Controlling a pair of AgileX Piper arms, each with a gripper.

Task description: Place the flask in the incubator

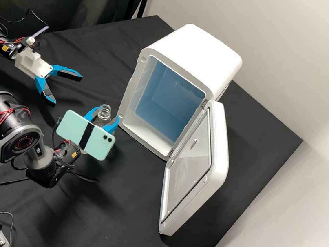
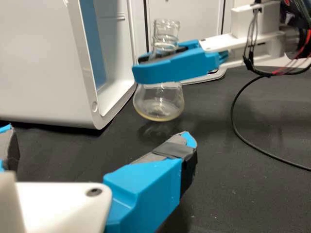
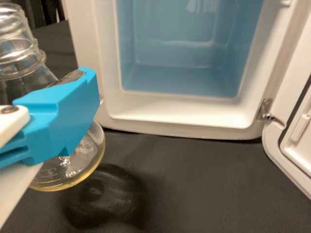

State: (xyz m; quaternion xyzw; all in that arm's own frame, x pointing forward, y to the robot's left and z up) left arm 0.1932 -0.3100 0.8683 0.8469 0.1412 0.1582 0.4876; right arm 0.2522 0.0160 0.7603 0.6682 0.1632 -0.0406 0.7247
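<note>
A clear glass flask with a thin yellowish residue hangs just above the black bench, right in front of the white incubator. My right gripper is shut on its neck; a blue finger crosses the flask in the right wrist view. The incubator's door stands wide open, showing a bare pale blue chamber. My left gripper is open and holds nothing, off to the left of the flask, which it faces across bare bench.
A mint green phone is strapped on the right wrist. Black cable trails over the bench beside the flask. The open door juts toward the bench's right front. The bench's right edge runs close behind the incubator.
</note>
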